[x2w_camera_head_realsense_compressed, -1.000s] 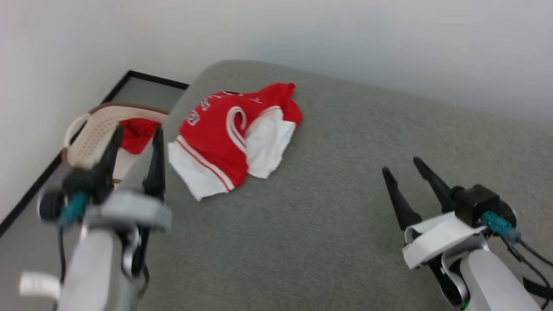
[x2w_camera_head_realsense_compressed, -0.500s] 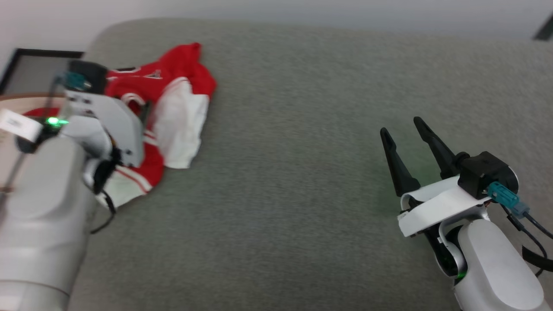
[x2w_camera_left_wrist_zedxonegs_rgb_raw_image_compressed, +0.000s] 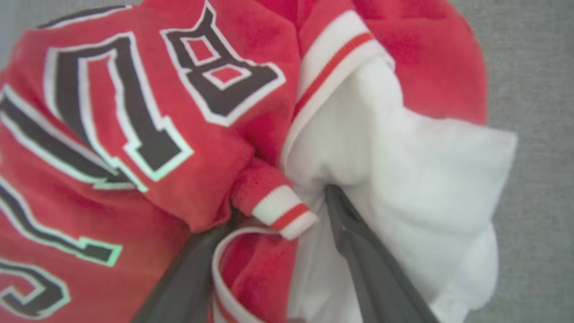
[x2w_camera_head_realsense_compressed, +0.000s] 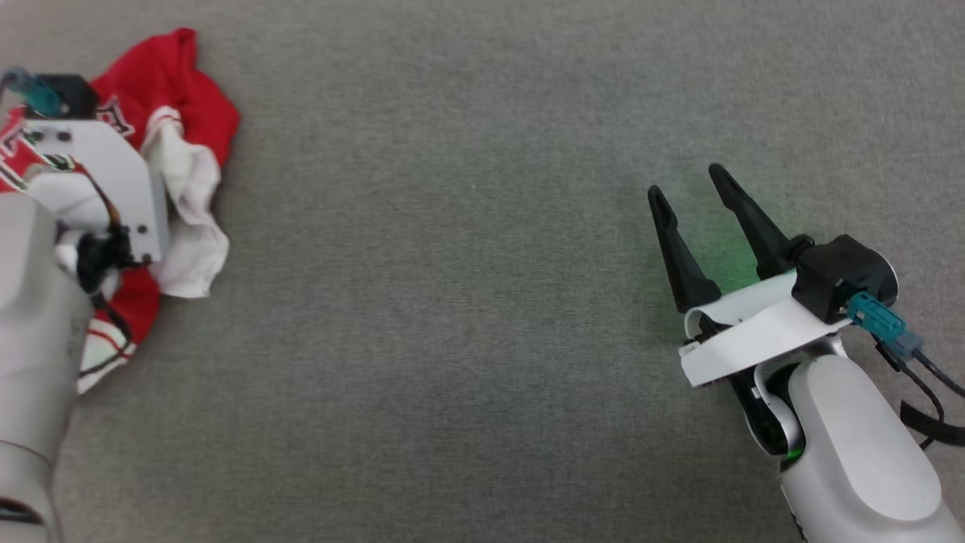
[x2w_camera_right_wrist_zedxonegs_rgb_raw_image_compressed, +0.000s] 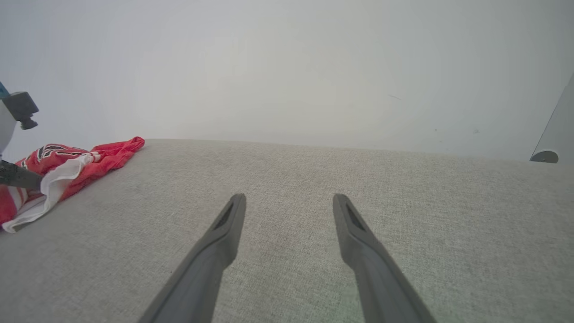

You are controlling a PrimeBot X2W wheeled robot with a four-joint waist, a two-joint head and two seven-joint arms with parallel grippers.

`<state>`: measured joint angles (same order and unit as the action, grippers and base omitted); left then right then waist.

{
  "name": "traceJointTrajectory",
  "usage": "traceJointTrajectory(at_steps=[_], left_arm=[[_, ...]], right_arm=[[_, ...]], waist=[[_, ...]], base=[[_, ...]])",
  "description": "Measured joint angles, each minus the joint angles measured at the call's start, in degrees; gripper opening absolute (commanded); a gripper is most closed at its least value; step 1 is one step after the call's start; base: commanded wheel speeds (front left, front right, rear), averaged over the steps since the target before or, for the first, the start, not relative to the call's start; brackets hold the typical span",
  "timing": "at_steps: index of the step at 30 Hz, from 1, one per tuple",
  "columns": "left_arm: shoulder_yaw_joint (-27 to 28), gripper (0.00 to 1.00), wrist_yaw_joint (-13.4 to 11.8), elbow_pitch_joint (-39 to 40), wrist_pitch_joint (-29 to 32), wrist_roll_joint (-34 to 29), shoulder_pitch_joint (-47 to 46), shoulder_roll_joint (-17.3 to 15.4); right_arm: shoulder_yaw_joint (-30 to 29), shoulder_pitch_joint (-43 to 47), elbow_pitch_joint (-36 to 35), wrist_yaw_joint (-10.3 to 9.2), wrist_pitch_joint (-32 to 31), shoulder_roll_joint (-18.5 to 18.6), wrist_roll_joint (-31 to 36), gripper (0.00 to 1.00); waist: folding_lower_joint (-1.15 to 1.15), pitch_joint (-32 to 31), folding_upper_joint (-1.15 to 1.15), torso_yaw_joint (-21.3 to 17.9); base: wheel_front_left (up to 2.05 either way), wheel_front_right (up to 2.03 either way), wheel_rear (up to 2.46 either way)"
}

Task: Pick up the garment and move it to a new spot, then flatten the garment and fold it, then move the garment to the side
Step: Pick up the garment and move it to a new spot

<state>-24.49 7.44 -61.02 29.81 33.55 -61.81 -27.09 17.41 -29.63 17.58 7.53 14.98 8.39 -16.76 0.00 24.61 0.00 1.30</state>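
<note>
Broad grey woven cushion surface (x2w_camera_head_realsense_compressed: 467, 302) carries the crumpled red jersey T-shirt with white sleeves (x2w_camera_head_realsense_compressed: 188, 113) near its far left edge. The shirt's black, white-edged block characters are folded and cut off; one reads as 8 or B. The left gripper (x2w_camera_left_wrist_zedxonegs_rgb_raw_image_compressed: 278, 208) pokes into its folds, fingers apart, one tip hidden. The right gripper (x2w_camera_head_realsense_compressed: 685, 181) hovers over bare cushion, fingers spread.

Grey woven fabric surface (x2w_camera_head_realsense_compressed: 482, 317), plain pale wall (x2w_camera_right_wrist_zedxonegs_rgb_raw_image_compressed: 287, 67)
</note>
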Motion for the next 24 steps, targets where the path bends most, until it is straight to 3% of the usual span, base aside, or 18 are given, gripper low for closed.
traceJointTrajectory(at_steps=[4, 5, 6, 7, 8, 14, 19, 24], left_arm=[[-1.5, 1.00, -0.1, -0.2, -0.3, 1.6, -0.6, -1.4], [-1.9, 0.92, -0.2, -0.2, -0.3, 2.1, -0.7, -1.7], [-2.4, 0.60, -0.2, -0.1, -0.5, 2.5, -0.7, -2.0], [-2.8, 0.19, -0.4, 0.0, -1.1, 3.0, -0.7, -2.2], [-3.3, 0.00, -0.4, 0.3, -1.9, 3.4, -0.6, -2.4], [-6.4, 0.00, -0.5, 1.3, -10.7, 5.1, 1.2, -2.8], [-8.5, 0.00, 0.0, 2.1, -18.9, 5.9, 1.1, -0.3], [-9.7, 0.00, 0.1, 3.6, -26.3, 6.5, -1.1, 0.1]], right_arm=[[0.2, -0.5, -0.7, 0.00, 0.0, -0.3, 0.2, 1.00], [0.3, -0.5, -0.9, 0.00, 0.0, -0.4, 0.3, 1.00], [0.3, -0.5, -1.0, 0.00, 0.0, -0.4, 0.4, 1.00], [0.3, -0.5, -1.1, 0.00, 0.0, -0.4, 0.5, 1.00], [0.4, -0.5, -1.1, 0.00, 0.0, -0.5, 0.6, 1.00], [0.3, -0.1, -1.0, 0.00, 0.0, -0.7, 0.6, 1.00], [-0.5, 2.0, -0.4, 0.00, 0.0, -0.9, 0.1, 1.00], [-1.9, 4.4, -0.5, 0.00, 0.0, -1.8, -0.4, 1.00]], waist=[[0.00, 1.6, 0.00, -1.6], [0.00, 1.8, 0.00, -1.9], [0.00, 2.0, 0.00, -2.2], [0.00, 2.1, 0.00, -2.4], [0.00, 2.1, 0.00, -2.5], [0.00, 0.2, 0.00, -2.4], [0.00, -2.9, 0.00, -1.9], [0.00, -6.2, 0.00, -1.7]], base=[[0.00, 0.00, 0.00], [0.00, 0.00, 0.00], [0.00, 0.00, 0.00], [0.00, 0.00, 0.00], [0.00, 0.00, 0.00], [0.00, 0.00, 0.00], [0.00, 0.00, 0.00], [0.00, 0.00, 0.00]])
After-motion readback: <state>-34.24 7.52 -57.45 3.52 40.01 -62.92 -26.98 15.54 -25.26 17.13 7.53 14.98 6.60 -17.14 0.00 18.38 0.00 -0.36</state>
